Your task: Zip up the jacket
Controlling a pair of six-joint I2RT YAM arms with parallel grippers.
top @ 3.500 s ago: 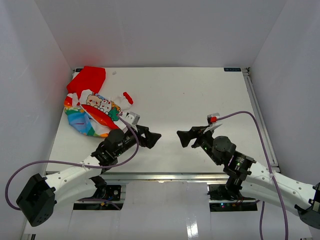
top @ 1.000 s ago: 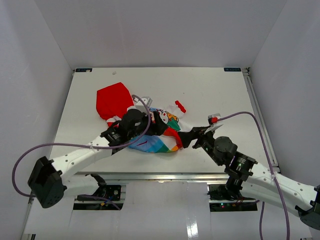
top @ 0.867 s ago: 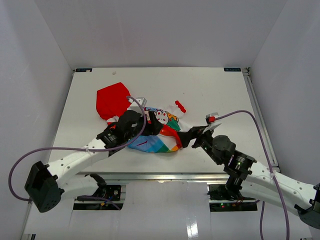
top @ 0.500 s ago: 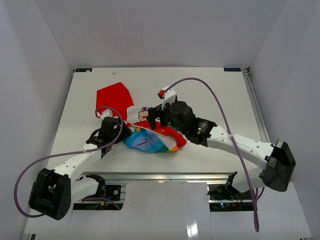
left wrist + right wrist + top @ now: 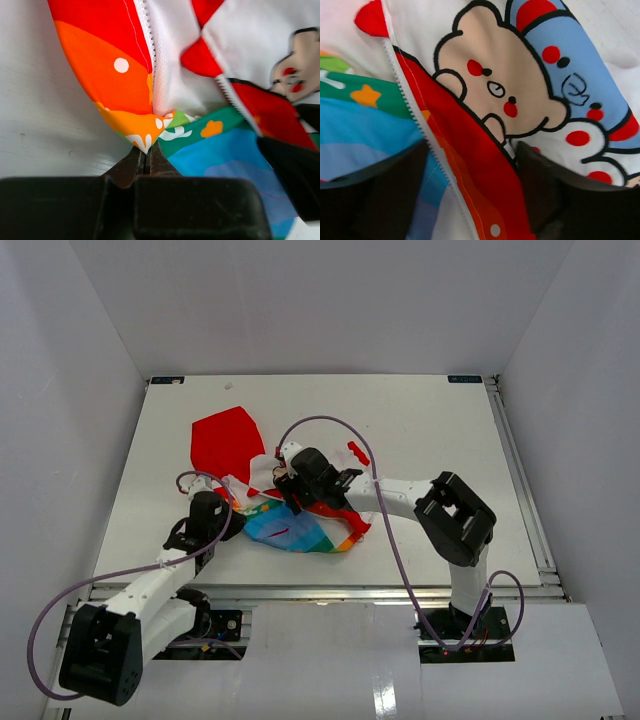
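The jacket (image 5: pixel 295 530) lies crumpled on the white desk (image 5: pixel 420 420), with its flat red hood (image 5: pixel 226 438) spread out at its far-left side. The fabric is thin and smooth: white panels printed with a black-outlined cartoon bear (image 5: pixel 495 85), red trim, and a rainbow hem in orange, green and blue. A white zipper (image 5: pixel 146 30) with fine teeth runs along the open front edge.

At the jacket's near-left corner, the left end effector (image 5: pixel 145 156) is clenched on the orange tip of the hem. Its arm lies low, stretched out from the jacket's near-left.

Over the jacket's middle, the right end effector (image 5: pixel 465 185) points down. Its 2 black fingers are spread wide on either side of a red strip beside the zipper, grasping nothing. Its arm folds back sharply on the jacket's right.
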